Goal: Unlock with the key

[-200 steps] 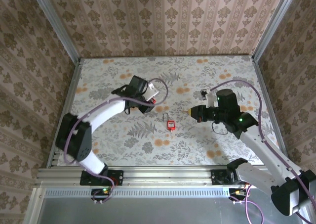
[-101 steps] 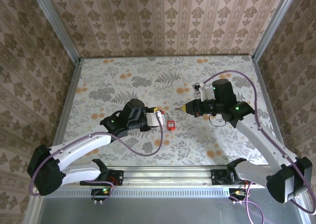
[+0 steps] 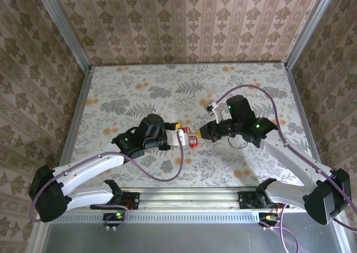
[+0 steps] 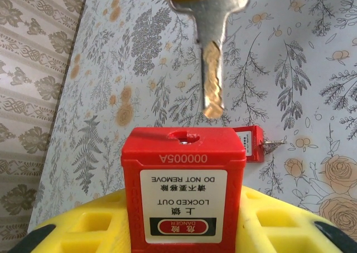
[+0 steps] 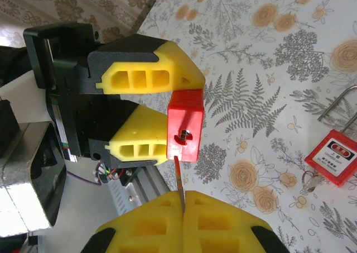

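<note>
Padlock [image 4: 184,152], red: serial "000005A" embossed along the front top edge, upside down in the left wrist view. Its white label [image 4: 183,205], also upside down: "DANGER" in a red oval, "LOCKED OUT", "DO NOT REMOVE", plus two Chinese lines, one reading "上锁". Second padlock [image 5: 333,155], flat on the counter [image 5: 268,57]: white label, print too small to read.

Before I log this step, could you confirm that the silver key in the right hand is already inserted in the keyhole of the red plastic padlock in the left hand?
Not yet inserted: the left wrist view shows the silver key ends just short of the keyhole of the red plastic padlock.
</note>
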Controlling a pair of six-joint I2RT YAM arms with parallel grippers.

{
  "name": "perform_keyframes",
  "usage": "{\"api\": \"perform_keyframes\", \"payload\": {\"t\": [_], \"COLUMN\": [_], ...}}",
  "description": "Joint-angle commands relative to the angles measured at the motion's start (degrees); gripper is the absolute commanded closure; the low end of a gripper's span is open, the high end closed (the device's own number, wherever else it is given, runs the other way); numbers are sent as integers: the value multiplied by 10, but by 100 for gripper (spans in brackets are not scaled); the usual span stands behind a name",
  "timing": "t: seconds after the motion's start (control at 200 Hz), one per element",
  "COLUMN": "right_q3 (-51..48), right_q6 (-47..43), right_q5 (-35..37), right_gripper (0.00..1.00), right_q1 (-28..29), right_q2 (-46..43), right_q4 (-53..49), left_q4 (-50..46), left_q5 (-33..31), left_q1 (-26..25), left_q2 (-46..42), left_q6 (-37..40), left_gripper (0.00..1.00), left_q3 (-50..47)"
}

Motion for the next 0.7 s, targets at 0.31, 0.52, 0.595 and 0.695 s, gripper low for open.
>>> {"api": "perform_keyframes", "payload": {"t": [0.31, 0.52, 0.595, 0.695], "right_q3": [-13, -11, -11, -13], "right_q6": [6, 11, 10, 13], "right_q5": [9, 7, 11, 9], "right_gripper": [100, 100, 100, 100], "right_q1": [6, 7, 6, 6], "right_q2": [19, 30, 35, 38], "right_q4": [36, 45, 45, 50], "left_q4": [5, 5, 10, 14], "left_q5": [12, 11, 16, 20], "left_q1": [-3, -4, -4, -4], "left_q2": [12, 20, 17, 14], "left_q6": [-8, -12, -16, -20], "left_gripper": [98, 100, 100, 100], "left_q3": [8, 9, 7, 5]}}
